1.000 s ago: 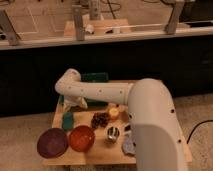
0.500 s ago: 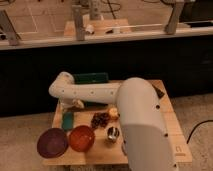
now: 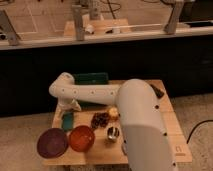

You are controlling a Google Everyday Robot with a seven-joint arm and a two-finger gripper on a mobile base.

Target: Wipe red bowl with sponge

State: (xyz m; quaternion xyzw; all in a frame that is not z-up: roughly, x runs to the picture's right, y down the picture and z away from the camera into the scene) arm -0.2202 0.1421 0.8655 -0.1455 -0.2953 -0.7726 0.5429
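The red bowl [image 3: 81,138] sits near the front left of the wooden table [image 3: 170,120], glossy orange-red and empty. Just behind it to the left, the teal sponge [image 3: 67,120] lies flat on the table. My white arm reaches from the right across the table and bends down at the left. My gripper [image 3: 68,107] hangs just above the far end of the sponge, open and holding nothing.
A dark purple bowl [image 3: 51,143] stands left of the red one. A big green tray [image 3: 91,79] lies at the back. A dark cluster [image 3: 100,119], a yellowish fruit [image 3: 114,112] and a small metal cup [image 3: 113,133] sit mid-table. My arm's large body covers the table's right half.
My arm has swung further left and its end has come down closer over the sponge. The bowls and the sponge have not moved.
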